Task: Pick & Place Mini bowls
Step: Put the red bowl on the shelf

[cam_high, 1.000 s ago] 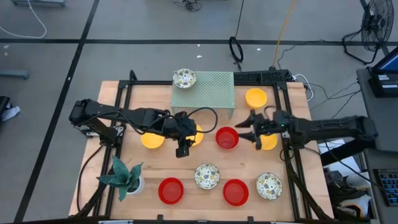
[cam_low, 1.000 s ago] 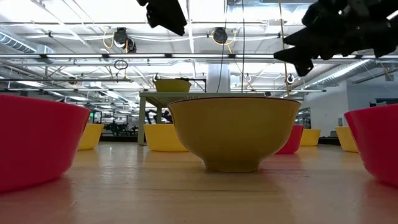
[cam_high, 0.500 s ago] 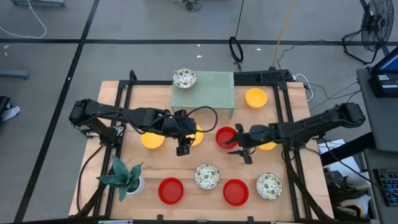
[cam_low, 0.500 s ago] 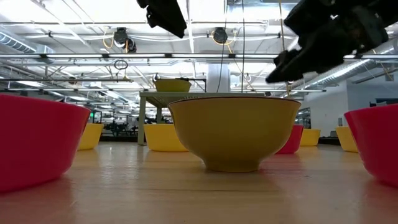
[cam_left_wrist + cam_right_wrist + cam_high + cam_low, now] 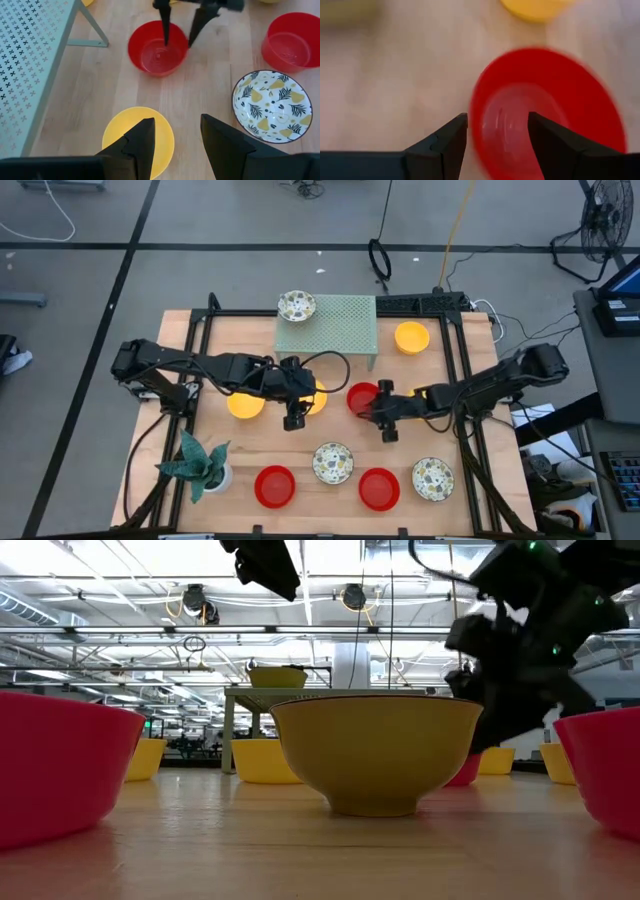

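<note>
Several mini bowls sit on the wooden table: red ones (image 5: 274, 485) (image 5: 379, 488), yellow ones (image 5: 411, 337) (image 5: 244, 404) and speckled white ones (image 5: 332, 463) (image 5: 432, 478). One more speckled bowl (image 5: 296, 305) rests on the pale green rack (image 5: 340, 328). My right gripper (image 5: 372, 410) is open and low at the middle red bowl (image 5: 360, 395). Its fingers stand either side of that bowl's rim (image 5: 474, 115), one over the hollow (image 5: 166, 35) and one outside; I see no touch. My left gripper (image 5: 293, 418) is open and hovers high above a yellow bowl (image 5: 138, 137).
A leafy plant in a white pot (image 5: 200, 467) stands at the near left corner. A black frame (image 5: 205, 330) borders the table. Another yellow bowl (image 5: 432, 412) lies partly under the right arm. Bare wood shows between the middle and near rows of bowls.
My right gripper has moved toward the table's left and dropped down, from beside the yellow bowl on the right to the middle red bowl, staying open. No bowl has moved.
</note>
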